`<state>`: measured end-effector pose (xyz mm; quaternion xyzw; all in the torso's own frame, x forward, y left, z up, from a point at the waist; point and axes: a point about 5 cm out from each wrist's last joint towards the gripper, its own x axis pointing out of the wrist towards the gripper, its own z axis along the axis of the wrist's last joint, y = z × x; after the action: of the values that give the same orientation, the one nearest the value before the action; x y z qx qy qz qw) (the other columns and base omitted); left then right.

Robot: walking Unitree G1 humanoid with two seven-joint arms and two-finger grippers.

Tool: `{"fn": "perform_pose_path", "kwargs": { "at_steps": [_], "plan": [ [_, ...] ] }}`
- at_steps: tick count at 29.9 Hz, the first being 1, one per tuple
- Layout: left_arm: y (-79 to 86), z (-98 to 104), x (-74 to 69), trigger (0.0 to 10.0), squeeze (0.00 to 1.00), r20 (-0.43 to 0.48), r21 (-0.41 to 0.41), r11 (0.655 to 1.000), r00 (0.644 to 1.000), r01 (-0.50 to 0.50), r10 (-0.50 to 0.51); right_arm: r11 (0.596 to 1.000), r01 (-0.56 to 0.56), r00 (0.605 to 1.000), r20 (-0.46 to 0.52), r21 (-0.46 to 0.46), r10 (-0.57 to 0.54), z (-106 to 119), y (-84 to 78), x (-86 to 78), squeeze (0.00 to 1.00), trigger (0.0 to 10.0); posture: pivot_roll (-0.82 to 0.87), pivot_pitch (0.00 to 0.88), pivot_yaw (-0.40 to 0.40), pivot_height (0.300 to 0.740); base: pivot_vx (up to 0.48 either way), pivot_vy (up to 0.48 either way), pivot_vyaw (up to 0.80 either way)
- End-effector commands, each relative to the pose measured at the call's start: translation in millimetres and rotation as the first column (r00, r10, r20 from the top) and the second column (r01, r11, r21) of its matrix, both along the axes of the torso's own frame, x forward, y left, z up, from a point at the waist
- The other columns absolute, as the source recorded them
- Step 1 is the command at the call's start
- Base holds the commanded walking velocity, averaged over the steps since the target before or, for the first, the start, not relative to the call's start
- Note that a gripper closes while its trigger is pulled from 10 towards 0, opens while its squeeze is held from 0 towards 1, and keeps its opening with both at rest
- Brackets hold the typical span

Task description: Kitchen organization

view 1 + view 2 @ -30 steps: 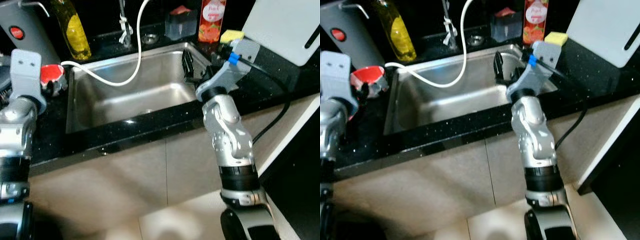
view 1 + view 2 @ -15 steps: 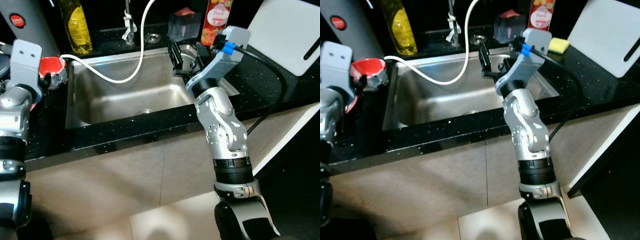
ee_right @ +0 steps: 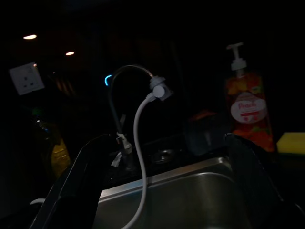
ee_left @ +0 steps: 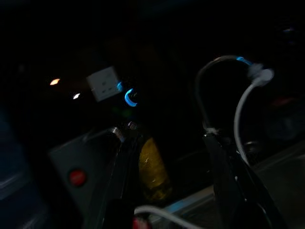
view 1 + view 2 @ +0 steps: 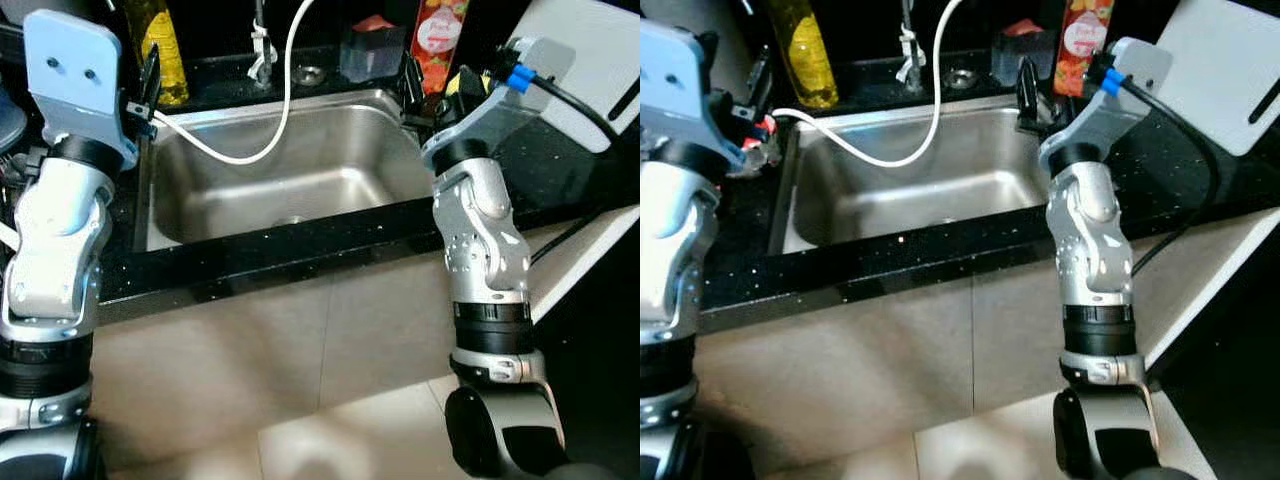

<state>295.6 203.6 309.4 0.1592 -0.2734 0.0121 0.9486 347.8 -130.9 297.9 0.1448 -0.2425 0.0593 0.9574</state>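
A steel sink (image 5: 330,190) is set in the black counter, and a white hose (image 5: 278,110) loops into it from the faucet (image 3: 125,76). My right gripper (image 5: 412,85) is open and empty over the sink's right rear corner. It points toward the orange soap bottle (image 5: 443,35) and a clear box (image 5: 368,58). Left of the sink, my left gripper (image 5: 150,82) hangs open and empty in front of the yellow oil bottle (image 5: 162,50). In the left wrist view the bottle (image 4: 152,167) shows between the fingers (image 4: 231,186).
A yellow sponge (image 3: 290,142) lies by the soap bottle, with a white cutting board (image 5: 595,45) leaning at the back right. A red item (image 5: 762,133) and a grey appliance with a red button (image 4: 76,177) stand on the counter's left end. The cabinet front and tiled floor lie below.
My left arm has risen, so its gripper now points at the oil bottle. The right gripper has risen a little over the sink's right rear corner.
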Motion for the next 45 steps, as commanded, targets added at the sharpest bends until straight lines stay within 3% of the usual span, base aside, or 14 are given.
{"fn": "perform_pose_path", "kwargs": {
  "at_steps": [1,7,13,21,27,30,33,34,35,36,37,40,43,45],
  "plan": [
    [2.1,-8.1,-1.1,10.0,0.0,-0.024,-0.069,0.997,0.999,-0.038,0.036,0.998,-0.017,1.0,0.022,-0.054,0.018,1.2,8.8,-1.6,0.0,10.0,0.2,0.0,-0.007,0.74,0.0,0.0,0.0],
    [6.5,-17.8,5.2,10.0,0.0,-0.037,-0.108,0.986,0.991,-0.13,0.127,0.993,0.018,0.999,0.038,-0.116,-0.014,-1.0,-3.2,0.0,0.0,10.0,0.17,0.0,-0.033,0.74,0.0,0.0,0.0],
    [7.5,-24.0,-1.7,10.0,0.0,-0.053,-0.117,0.981,0.988,-0.152,0.147,0.994,0.02,0.999,0.05,-0.109,-0.014,5.3,-2.2,1.4,0.0,10.0,0.16,0.0,-0.013,0.74,0.0,0.0,0.0],
    [8.3,-20.0,3.4,10.0,0.0,-0.057,-0.12,0.983,0.99,-0.138,0.132,0.995,0.034,0.999,0.037,-0.092,-0.031,-0.2,-0.5,7.4,0.0,10.0,0.19,0.0,-0.011,0.74,0.0,0.0,0.0],
    [24.0,-13.4,-3.6,10.0,0.0,-0.031,-0.075,0.982,0.985,-0.172,0.17,0.988,0.062,0.997,0.063,-0.143,-0.054,4.3,0.0,9.3,0.0,10.0,0.21,0.0,-0.002,0.74,0.0,0.0,0.0],
    [25.6,-18.2,-5.8,10.0,0.0,-0.058,-0.039,0.982,0.981,-0.186,0.184,0.985,0.093,0.995,0.048,-0.147,-0.087,-1.4,-7.9,9.5,0.0,10.0,0.22,0.0,0.0,0.74,0.0,0.0,0.0],
    [40.6,-21.8,-3.6,10.0,0.0,-0.121,0.018,0.973,0.965,-0.23,0.231,0.984,0.113,0.993,0.046,-0.137,-0.108,-0.3,-12.1,9.8,0.0,10.0,0.21,0.0,0.008,0.74,0.0,0.0,0.0],
    [57.7,-28.3,1.4,10.0,0.0,-0.184,0.056,0.953,0.935,-0.297,0.303,0.984,0.121,0.992,0.05,-0.134,-0.115,-0.4,-13.0,11.0,0.0,10.0,0.21,0.0,0.013,0.74,0.0,0.0,0.0],
    [57.7,-28.3,1.4,10.0,0.0,-0.184,0.056,0.953,0.935,-0.297,0.303,0.984,0.121,0.992,0.05,-0.134,-0.115,-0.4,-13.0,11.0,0.0,10.0,0.21,0.0,0.013,0.74,0.0,0.0,0.0],
    [77.8,-38.3,9.2,10.0,0.0,-0.293,0.101,0.924,0.877,-0.369,0.382,0.982,0.132,0.991,0.054,-0.132,-0.125,1.1,-14.1,12.9,0.0,10.0,0.2,0.0,0.02,0.74,0.0,0.0,0.0],
    [77.8,-38.3,9.2,10.0,0.0,-0.293,0.101,0.924,0.877,-0.369,0.382,0.982,0.132,0.991,0.054,-0.132,-0.125,1.1,-14.1,12.9,0.0,10.0,0.2,0.0,0.02,0.74,0.0,0.0,0.0],
    [133.4,-46.2,37.6,10.0,0.0,-0.462,0.326,0.847,0.711,-0.419,0.53,0.979,0.15,0.985,0.104,-0.14,-0.136,16.6,-19.6,11.3,0.0,10.0,0.21,0.003,0.024,0.74,0.0,0.0,0.0],
    [150.3,-49.3,45.2,10.0,0.0,-0.523,0.328,0.842,0.66,-0.428,0.539,0.976,0.162,0.985,0.09,-0.144,-0.151,10.3,-23.5,12.5,0.0,10.0,0.22,0.0,0.023,0.74,0.0,0.0,0.0],
    [150.3,-49.3,45.2,10.0,0.0,-0.523,0.328,0.842,0.66,-0.428,0.539,0.976,0.162,0.985,0.09,-0.144,-0.151,10.3,-23.5,12.5,0.0,10.0,0.22,0.0,0.023,0.74,0.0,0.0,0.0]
  ]
}}
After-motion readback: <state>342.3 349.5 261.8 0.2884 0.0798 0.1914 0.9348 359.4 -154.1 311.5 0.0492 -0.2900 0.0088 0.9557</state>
